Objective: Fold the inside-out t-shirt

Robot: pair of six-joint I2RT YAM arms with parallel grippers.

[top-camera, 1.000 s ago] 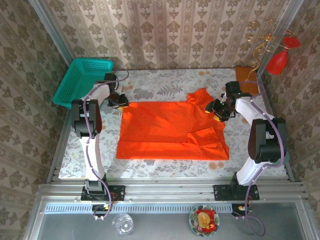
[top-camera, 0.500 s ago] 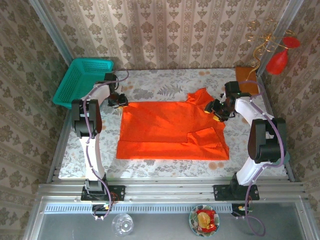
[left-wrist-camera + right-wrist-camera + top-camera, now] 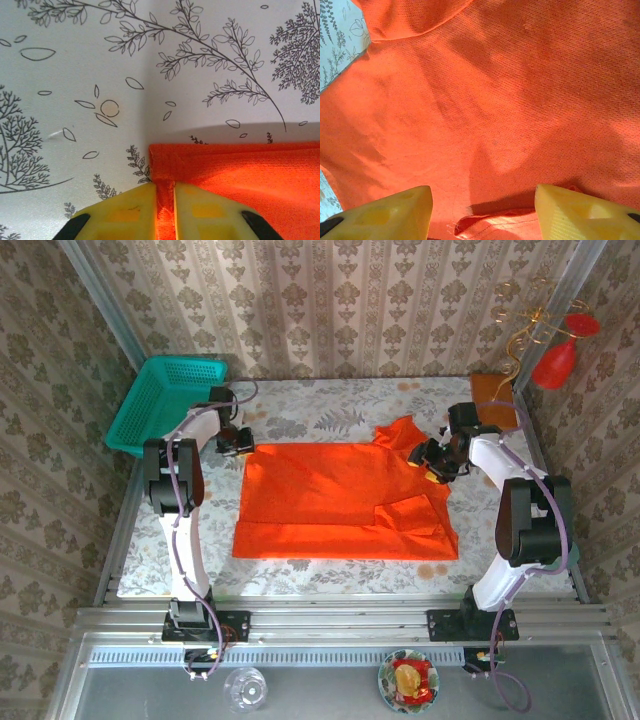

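The inside-out t-shirt is soft, matt orange-red cloth with a fine, grainy knit. The bench has a smooth, faintly creased white covering printed with leaves. The left gripper has jaws of smooth, matt yellow plastic. The basket is teal plastic mesh. The vase is glossy red.

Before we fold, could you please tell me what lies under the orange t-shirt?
Around the t-shirt the leaf-printed table shows, so it presumably continues beneath. Anything else under the cloth is covered and cannot be seen.
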